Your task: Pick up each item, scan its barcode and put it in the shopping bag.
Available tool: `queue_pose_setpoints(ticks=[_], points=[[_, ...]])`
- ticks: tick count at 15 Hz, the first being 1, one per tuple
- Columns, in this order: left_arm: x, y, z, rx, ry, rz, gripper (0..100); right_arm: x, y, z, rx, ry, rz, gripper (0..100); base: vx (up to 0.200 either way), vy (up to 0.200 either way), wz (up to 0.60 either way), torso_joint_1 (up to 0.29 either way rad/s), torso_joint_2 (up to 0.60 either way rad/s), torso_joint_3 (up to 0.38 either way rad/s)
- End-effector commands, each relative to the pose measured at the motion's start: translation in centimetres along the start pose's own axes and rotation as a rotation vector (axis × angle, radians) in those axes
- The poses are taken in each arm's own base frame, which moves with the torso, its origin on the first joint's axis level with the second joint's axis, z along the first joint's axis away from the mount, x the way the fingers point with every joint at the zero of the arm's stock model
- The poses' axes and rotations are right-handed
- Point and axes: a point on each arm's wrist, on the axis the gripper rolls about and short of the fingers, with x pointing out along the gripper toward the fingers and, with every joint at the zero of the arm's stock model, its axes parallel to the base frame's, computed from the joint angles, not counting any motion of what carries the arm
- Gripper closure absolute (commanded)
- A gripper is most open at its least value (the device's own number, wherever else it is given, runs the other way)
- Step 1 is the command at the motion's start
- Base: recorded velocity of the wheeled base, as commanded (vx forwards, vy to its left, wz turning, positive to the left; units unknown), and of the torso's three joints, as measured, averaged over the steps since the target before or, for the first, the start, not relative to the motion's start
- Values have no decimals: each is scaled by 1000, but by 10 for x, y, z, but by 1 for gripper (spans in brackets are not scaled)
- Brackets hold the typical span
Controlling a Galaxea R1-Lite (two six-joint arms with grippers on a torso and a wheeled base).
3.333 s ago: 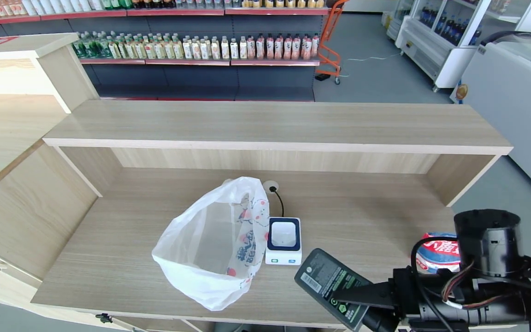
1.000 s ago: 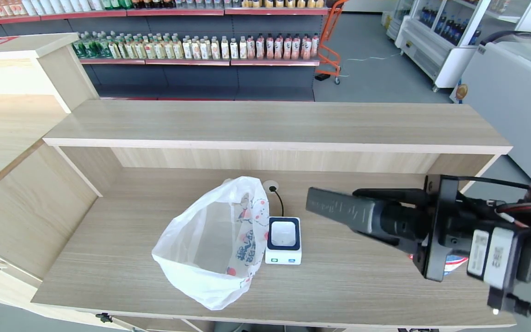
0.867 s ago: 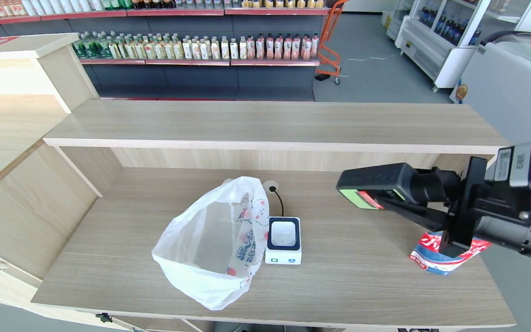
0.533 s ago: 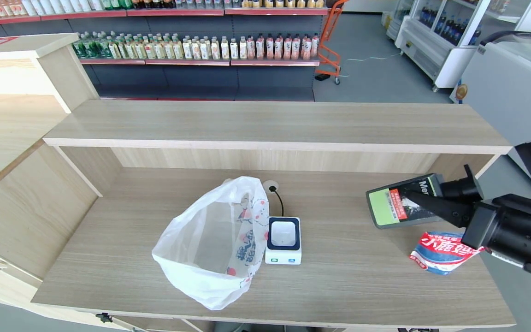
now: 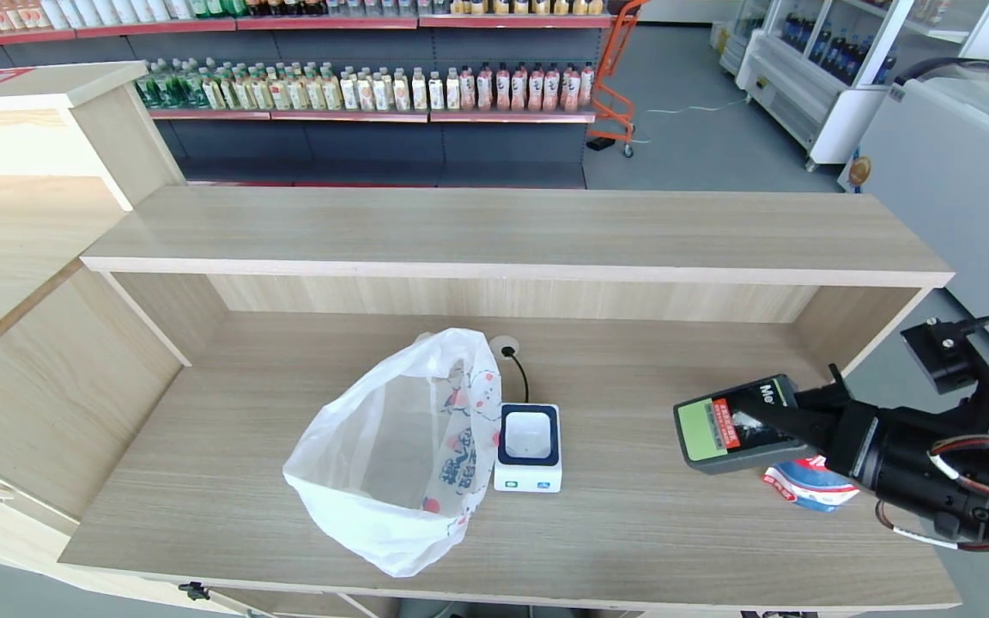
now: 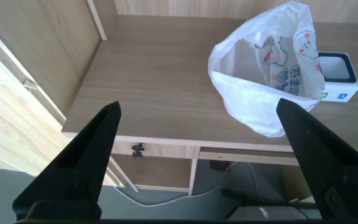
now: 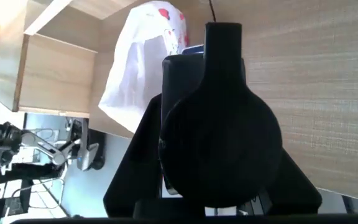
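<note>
Carried box [image 5: 705, 429] in right gripper [image 5: 771, 421] from near edge of counter [image 5: 632, 532] up, then back rightward. Flipped from barcode side to green-and-red face up. Lowered over pouch [image 5: 812, 491], covering part.

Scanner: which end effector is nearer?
Right. The right end effector holds the dark box over the counter, right of the scanner. The left end effector hangs off the counter's front edge, past the shopping bag.

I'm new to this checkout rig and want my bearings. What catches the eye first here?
The right gripper holds a dark flat box with a green and red label over the right end of the wooden counter, near a red, white and blue packet. Mid-counter, an open white plastic shopping bag sits beside a white barcode scanner with a dark frame.
</note>
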Motion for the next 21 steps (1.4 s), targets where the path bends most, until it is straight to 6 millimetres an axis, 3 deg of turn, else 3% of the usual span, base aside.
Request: queue_pose_setpoints(ticks=[1, 3, 10, 15, 21], points=[[0, 0, 0, -1, 0, 1, 0, 2, -4, -3, 11, 18, -18, 100, 0, 0, 0, 0, 0, 0], [0, 0, 0, 1, 0, 1, 0, 1, -5, -5, 21, 44, -37, 100, 0, 0, 0, 0, 0, 0], [0, 0, 0, -10, 0, 1, 0, 13, -14, -6, 37, 89, -81, 100, 0, 200, 0, 3, 5, 4], [0, 0, 0, -7, 0, 1, 0, 55, -34, -11, -83, 166, -168, 100, 0, 200, 0, -4, 3, 3], [0, 0, 0, -7, 0, 1, 0, 111, -52, -10, -110, 191, -209, 100, 0, 0, 0, 0, 0, 0]])
